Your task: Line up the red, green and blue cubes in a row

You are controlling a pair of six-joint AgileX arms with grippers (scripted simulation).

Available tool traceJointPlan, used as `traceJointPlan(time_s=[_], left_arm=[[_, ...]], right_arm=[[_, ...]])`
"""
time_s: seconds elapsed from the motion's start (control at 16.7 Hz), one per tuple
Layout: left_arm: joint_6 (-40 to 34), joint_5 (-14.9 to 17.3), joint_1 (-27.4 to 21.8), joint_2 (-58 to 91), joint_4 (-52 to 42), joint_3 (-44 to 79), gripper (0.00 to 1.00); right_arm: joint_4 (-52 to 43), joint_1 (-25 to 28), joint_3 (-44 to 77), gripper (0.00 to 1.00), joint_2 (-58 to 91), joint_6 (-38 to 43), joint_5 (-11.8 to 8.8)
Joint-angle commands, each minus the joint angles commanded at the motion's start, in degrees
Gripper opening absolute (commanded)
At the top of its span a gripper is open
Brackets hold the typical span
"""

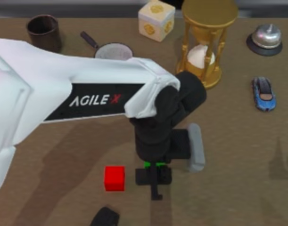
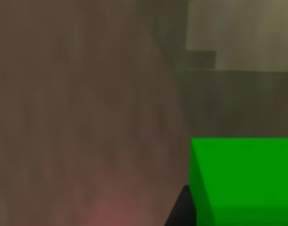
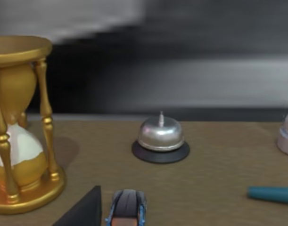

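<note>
Across the brown worktop [image 1: 238,155] the left arm [image 1: 63,99] reaches from the top view's left edge toward the middle, its white casing covering much of that side. At its end the left claw [image 1: 154,175] points down near the front of the worktop, closed on the green cube [image 1: 153,164], of which only a thin green strip shows under the black wrist from above; the left wrist view shows the cube's green face [image 2: 242,181] close up against a dark finger, with a reddish glow on the wood below. Whether the cube touches the worktop I cannot tell. Behind the arm stands a gold hourglass [image 1: 206,42], the tallest item, seen again in the right wrist view [image 3: 21,127]. A cream cube with gold emblems [image 1: 156,20] sits at the back edge just left of it. A dark brown cup [image 1: 44,31] stands at the back left, with a magnifying glass [image 1: 111,49] beside it, partly hidden by the arm. A silver call bell [image 1: 267,38] rests at the back right, and a blue toy car [image 1: 264,93] lies nearer, on the right. The red cube [image 1: 114,178] sits just left of the left claw, apart from it. A teal object [image 3: 271,194] lies on the worktop in the right wrist view. The right claw's state I cannot tell.
</note>
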Motion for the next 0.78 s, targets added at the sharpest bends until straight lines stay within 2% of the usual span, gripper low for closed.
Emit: traceJointPlan(time_s=[0.36,0.78], left_arm=[[0.0,0.0,0.0,0.0,0.0,0.0,0.98],[0.0,0.0,0.0,0.0,0.0,0.0,1.0]], right_arm=[[0.0,0.0,0.0,1.0,0.0,0.0,0.0],[0.0,0.0,0.0,1.0,0.0,0.0,0.0]])
